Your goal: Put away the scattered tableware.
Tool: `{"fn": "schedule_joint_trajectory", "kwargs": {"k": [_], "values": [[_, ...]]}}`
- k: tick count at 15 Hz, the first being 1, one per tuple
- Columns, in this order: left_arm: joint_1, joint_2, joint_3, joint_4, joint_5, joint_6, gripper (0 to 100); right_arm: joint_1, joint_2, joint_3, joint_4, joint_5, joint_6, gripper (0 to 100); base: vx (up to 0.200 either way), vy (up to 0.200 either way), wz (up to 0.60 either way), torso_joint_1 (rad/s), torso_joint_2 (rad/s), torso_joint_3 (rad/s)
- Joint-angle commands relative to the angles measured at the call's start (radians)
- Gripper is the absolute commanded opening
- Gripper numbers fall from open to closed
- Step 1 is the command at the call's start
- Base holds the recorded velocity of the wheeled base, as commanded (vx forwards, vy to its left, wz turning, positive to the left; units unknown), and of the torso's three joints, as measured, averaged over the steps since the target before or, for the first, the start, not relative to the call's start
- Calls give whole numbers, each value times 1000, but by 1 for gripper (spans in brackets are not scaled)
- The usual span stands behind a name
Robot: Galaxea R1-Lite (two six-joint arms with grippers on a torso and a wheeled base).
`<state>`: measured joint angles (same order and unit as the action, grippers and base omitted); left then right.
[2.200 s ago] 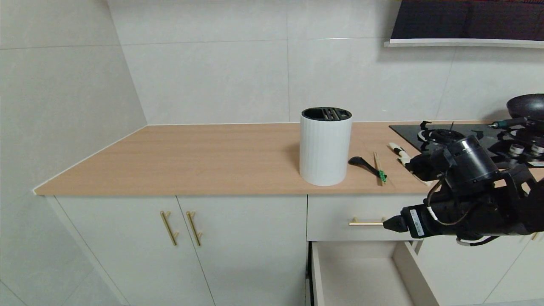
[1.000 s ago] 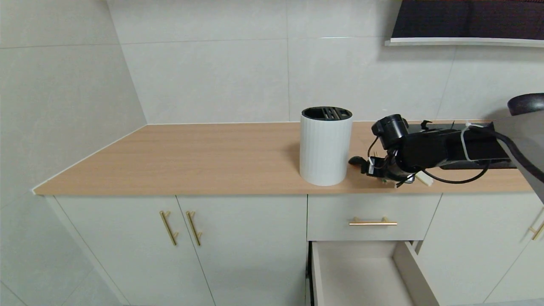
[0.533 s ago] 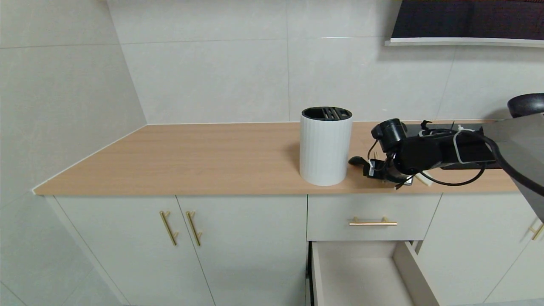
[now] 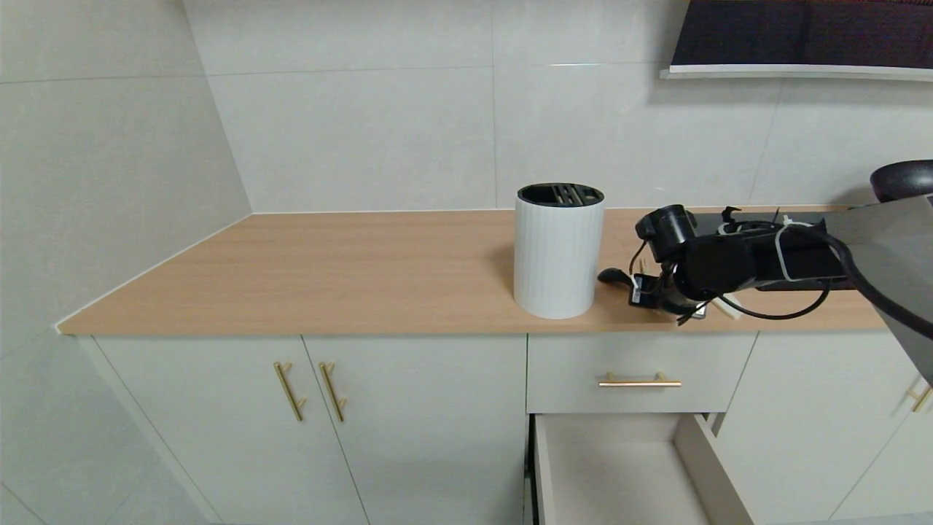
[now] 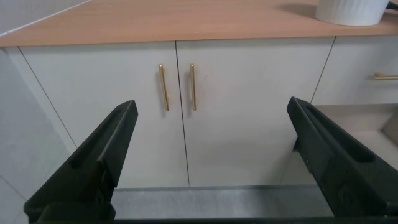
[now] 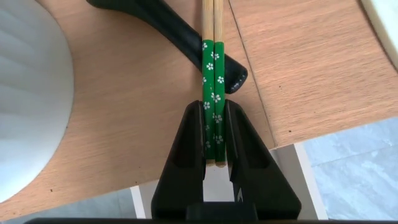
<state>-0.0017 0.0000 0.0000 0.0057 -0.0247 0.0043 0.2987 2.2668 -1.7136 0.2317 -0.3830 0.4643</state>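
— What are your right jaws doing?
— They are clenching the green ends of the chopsticks (image 6: 213, 81). The chopsticks are lying at the near edge of the desk (image 4: 328, 270), right of the white utensil holder (image 4: 558, 251), and they are crossing over the black spoon (image 6: 168, 28).
— And your left jaws?
— They are hanging released, facing the cabinet doors (image 5: 180, 112).

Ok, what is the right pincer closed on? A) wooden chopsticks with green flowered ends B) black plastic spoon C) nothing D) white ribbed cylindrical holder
A: the right pincer has its two fingers pressed against either side of the wooden chopsticks with green flowered ends.
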Motion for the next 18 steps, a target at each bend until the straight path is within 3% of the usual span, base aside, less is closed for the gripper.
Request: {"fn": "schedule_joint_trajectory", "kwargs": {"k": [1, 3, 6, 9, 11, 15, 18], "values": [[0, 0, 0, 0, 0, 0, 100, 0, -20, 5, 1, -1, 1, 0, 0, 0, 0, 0, 0, 0], [0, 0, 0, 0, 0, 0, 100, 0, -93, 48, 20, 1, 1, 0, 0, 0, 0, 0, 0, 0], [0, 0, 0, 0, 0, 0, 100, 20, -314, 232, 21, 19, 1, 0, 0, 0, 0, 0, 0, 0], [0, 0, 0, 0, 0, 0, 100, 83, -619, 488, 18, 139, -3, 0, 0, 0, 0, 0, 0, 0], [0, 0, 0, 0, 0, 0, 100, 112, -742, 600, 23, 150, -12, 0, 0, 0, 0, 0, 0, 0], [0, 0, 0, 0, 0, 0, 100, 155, -828, 655, 166, 191, -35, 0, 0, 0, 0, 0, 0, 0], [0, 0, 0, 0, 0, 0, 100, 154, -819, 694, 166, 236, -102, 0, 0, 0, 0, 0, 0, 0]]}}
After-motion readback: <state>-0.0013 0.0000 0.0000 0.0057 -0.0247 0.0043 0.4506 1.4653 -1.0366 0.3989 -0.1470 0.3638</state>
